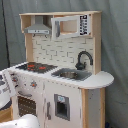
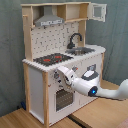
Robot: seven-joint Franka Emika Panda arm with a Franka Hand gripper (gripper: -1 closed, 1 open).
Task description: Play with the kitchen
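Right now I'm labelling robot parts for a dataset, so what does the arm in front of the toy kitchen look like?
In the second exterior view the arm is glossy white with rounded, bulbous segments, grey at a joint, and a small blue light. Its hand is white too. No cables or markings can be made out.

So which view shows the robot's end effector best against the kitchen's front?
The second exterior view: the end effector is seen whole from the side, reaching at the kitchen front panel just above the oven door. The first exterior view shows only a cropped part of the arm at its left edge.
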